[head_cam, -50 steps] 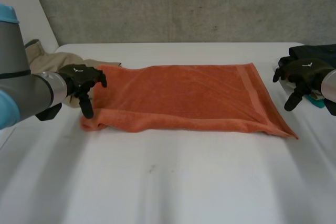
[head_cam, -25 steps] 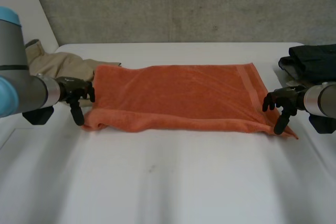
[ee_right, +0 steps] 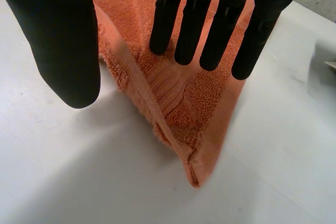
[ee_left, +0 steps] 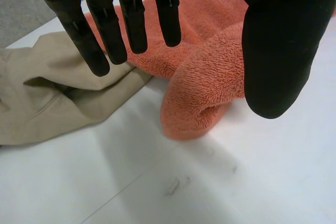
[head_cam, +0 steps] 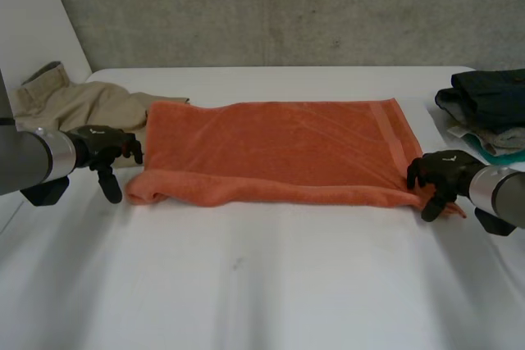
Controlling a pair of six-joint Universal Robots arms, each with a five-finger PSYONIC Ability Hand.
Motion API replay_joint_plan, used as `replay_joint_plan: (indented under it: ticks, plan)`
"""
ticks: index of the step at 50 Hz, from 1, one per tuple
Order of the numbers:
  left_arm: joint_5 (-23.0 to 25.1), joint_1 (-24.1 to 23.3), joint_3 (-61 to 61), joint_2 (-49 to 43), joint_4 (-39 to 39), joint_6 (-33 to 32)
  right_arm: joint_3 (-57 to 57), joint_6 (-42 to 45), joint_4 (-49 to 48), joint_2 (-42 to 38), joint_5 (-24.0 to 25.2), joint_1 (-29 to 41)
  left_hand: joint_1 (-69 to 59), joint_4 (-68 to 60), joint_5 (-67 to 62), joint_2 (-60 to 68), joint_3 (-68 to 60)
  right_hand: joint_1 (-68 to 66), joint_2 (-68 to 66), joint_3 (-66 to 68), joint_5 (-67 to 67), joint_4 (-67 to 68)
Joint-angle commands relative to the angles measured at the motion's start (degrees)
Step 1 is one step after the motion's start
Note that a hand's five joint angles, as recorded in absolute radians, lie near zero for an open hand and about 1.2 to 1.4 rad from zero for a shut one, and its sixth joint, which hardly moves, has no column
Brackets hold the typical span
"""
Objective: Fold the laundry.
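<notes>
Bare table (head_cam: 262,284) in front of the towel (head_cam: 279,149), and both hands are lined up at the towel's near edge. The left hand (head_cam: 102,147) sits just off the towel's near left corner. Its fingers (ee_left: 105,24) are straight and spread, thumb held wide, and the rolled corner lies in the gap between them, nothing pinched. At the towel's near right corner the right hand (head_cam: 439,174) is the same story. Its fingers (ee_right: 194,24) hang straight over the corner's ribbed band, thumb out past the towel's edge, gripping nothing. Whether the tips touch the cloth, I cannot tell.

Why 1 hand per corner? It looks like the set-up for a matched grab, so the near edge rises level for the next fold.

The towel lies flat on the table between the 2 hands, already doubled, with a rounded fold along its near edge. Its long axis runs side to side, hand to hand. The short ends point at the arms, and the ribbed band is at the right-hand end.

Further back, a crumpled beige garment (head_cam: 82,104) lies by the towel's far left corner, probably waiting its turn. A dark stack of clothes (head_cam: 488,96) sits well off the towel's far right corner, parked clear of the working space.
</notes>
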State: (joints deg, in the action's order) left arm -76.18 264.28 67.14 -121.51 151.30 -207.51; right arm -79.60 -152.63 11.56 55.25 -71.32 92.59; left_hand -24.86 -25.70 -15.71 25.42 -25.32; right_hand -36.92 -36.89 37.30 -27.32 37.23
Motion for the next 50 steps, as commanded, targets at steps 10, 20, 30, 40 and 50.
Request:
replay_joint_plan:
  ticks: [10, 20, 30, 40, 50]
  plan:
    - [0.5, -0.52, 4.31, 0.48, 4.52, 1.14, -5.47, -3.64, -10.5, 7.49, -1.72, 0.93, 0.01, 0.85, 0.86, -0.58, 0.48, -43.08, -43.11, 42.7, -42.68, 42.77]
    - [1.47, -0.52, 6.95, -0.4, 7.6, -0.7, -7.15, -4.34, -9.89, 22.44, 2.76, -0.92, -2.17, -1.33, -1.32, 1.61, -1.7, -43.08, -43.11, 42.7, -42.68, 42.77]
    - [2.0, -2.1, 7.65, -1.54, 9.88, -1.41, -6.36, -7.59, -10.07, 28.77, 5.93, -3.03, -7.87, -7.03, -7.02, 7.31, -7.4, -43.08, -43.11, 42.7, -42.68, 42.77]
    - [1.03, -3.42, 8.88, 1.18, 9.28, -1.93, -5.12, -7.42, -10.24, 28.16, 5.93, -4.7, -37.33, -36.49, -36.48, 36.77, -36.86, -43.08, -43.11, 42.7, -42.68, 42.77]
    - [-2.13, -3.24, 8.89, 5.84, 7.95, -5.89, -4.95, -6.19, -10.33, 25.88, 5.66, -4.44, -2.87, -2.03, -2.02, 2.31, -2.4, -43.08, -43.11, 42.7, -42.68, 42.77]
